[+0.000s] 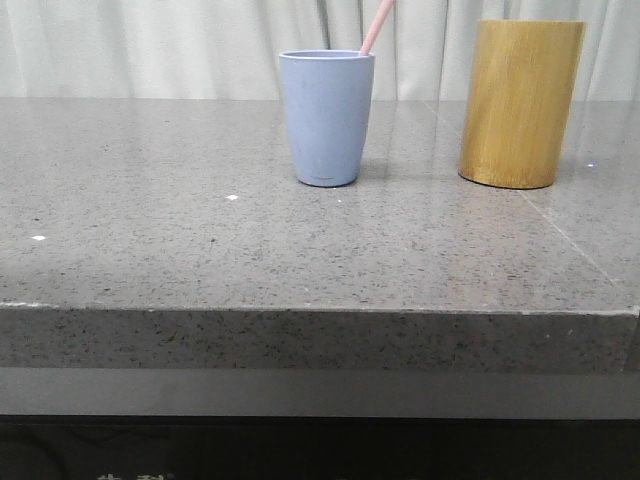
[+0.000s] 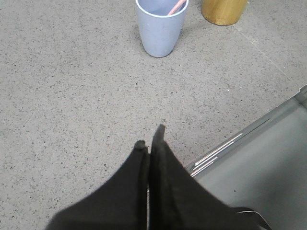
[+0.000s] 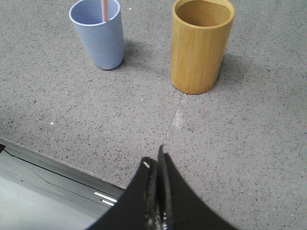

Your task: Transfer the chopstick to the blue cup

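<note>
Chopstick (image 1: 377,26) seated, leaning, in blue cup (image 1: 326,118) beside bamboo holder (image 1: 520,103); left gripper (image 2: 149,139) and right gripper (image 3: 154,160) fully closed, holding nothing.

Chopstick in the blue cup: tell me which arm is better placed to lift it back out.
Left, slightly. The chopstick leans in the blue cup, which lies straight ahead of the left gripper. The right gripper faces the wooden holder instead. Both are shut and empty.

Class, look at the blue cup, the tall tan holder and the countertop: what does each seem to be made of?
Blue cup: probably matte plastic or a fibre composite; even pale colour, no shine. Tan holder: likely bamboo or wood; fine vertical grain, slight sheen. Countertop: looks like polished speckled stone or quartz; grey flecks and reflections of the cups.
</note>
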